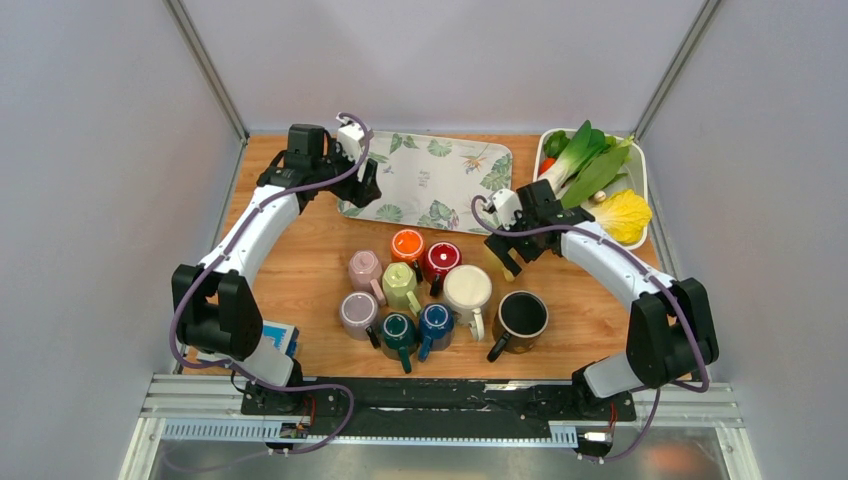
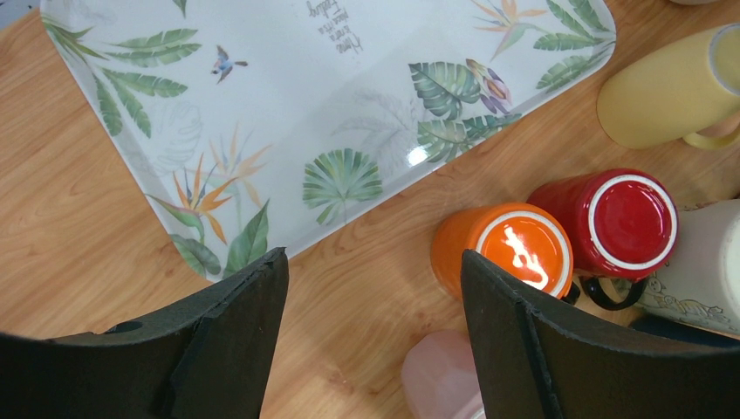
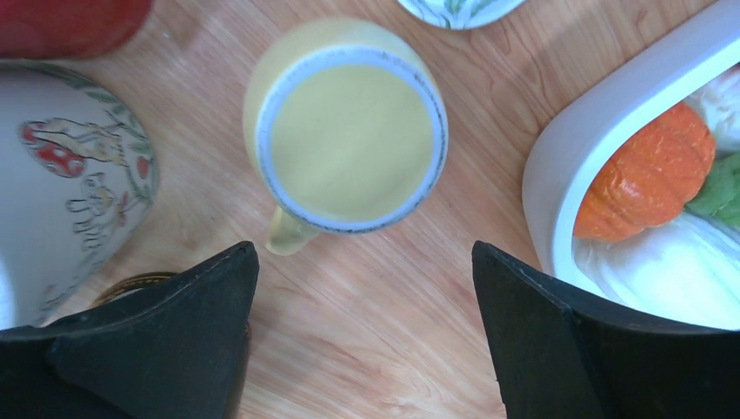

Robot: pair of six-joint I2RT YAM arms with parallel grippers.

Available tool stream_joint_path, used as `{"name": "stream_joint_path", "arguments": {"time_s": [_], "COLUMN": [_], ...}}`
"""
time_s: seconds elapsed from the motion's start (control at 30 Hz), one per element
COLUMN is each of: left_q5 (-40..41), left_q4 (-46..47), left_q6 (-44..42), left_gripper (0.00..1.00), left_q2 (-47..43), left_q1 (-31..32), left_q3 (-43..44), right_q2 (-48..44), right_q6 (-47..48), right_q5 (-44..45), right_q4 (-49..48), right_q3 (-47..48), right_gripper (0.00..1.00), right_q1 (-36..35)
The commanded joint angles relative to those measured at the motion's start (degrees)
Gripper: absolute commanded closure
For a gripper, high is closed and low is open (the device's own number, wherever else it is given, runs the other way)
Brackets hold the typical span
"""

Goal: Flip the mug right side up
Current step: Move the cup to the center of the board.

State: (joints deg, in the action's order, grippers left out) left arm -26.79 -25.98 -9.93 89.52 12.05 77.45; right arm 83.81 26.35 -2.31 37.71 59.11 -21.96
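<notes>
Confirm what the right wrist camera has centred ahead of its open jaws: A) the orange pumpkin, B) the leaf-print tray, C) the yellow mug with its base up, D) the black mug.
C: in the right wrist view the yellow mug sits ahead of the right gripper, its flat, ringed base facing the camera.

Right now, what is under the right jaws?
A yellow mug, base up, its handle toward the jaws, on the wood table. Its mouth faces down, so the inside is hidden; in the top view the right arm covers most of it.
</notes>
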Motion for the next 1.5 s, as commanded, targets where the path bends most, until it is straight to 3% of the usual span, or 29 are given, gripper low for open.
{"name": "stream_joint_path", "arguments": {"time_s": [0.0,0.2,0.5,0.93,1.17,1.37,1.47], "left_q5": [-0.70,-0.17,0.58,0.56,-0.09,-0.03,0.31], "left_q4": [-0.25,0.07,-0.07,-0.15,0.14,-0.17,-0.29], "left_q6": [-0.70,-0.85,-1.79,-2.21,-1.69,-1.95,-2.15], "left_gripper": [0.21,0.21,0.21,0.20,0.21,0.21,0.21], "left_q2": [-2.56,-3.47,-4.23,-3.79,-3.08,-3.26,-3.52], "left_q1": [0.42,0.51,0.51,0.51,0.59,0.60,0.60], "left_q3": [0.93,0.06,-0.50,-0.69,-0.06,-0.15,-0.37], "right_q2": [-0.32,3.00,5.80,3.53,3.57,5.51,6.40], "right_q6": [-1.66,-8.00,-13.82,-7.16,3.68,5.37,3.85], "right_q5": [-6.55,-5.90,-0.94,-1.13,-11.48,-12.21,-11.24], "right_q4": [3.17,0.21,-3.68,-3.59,1.01,0.56,-0.80], "right_q3": [5.18,5.11,3.20,-1.51,-0.79,-0.71,-1.11], "right_gripper": [0.03,0.06,0.19,0.26,0.25,0.39,0.40], "right_q1": [0.22,0.17,0.24,4.94,5.38,5.58,5.54]}}
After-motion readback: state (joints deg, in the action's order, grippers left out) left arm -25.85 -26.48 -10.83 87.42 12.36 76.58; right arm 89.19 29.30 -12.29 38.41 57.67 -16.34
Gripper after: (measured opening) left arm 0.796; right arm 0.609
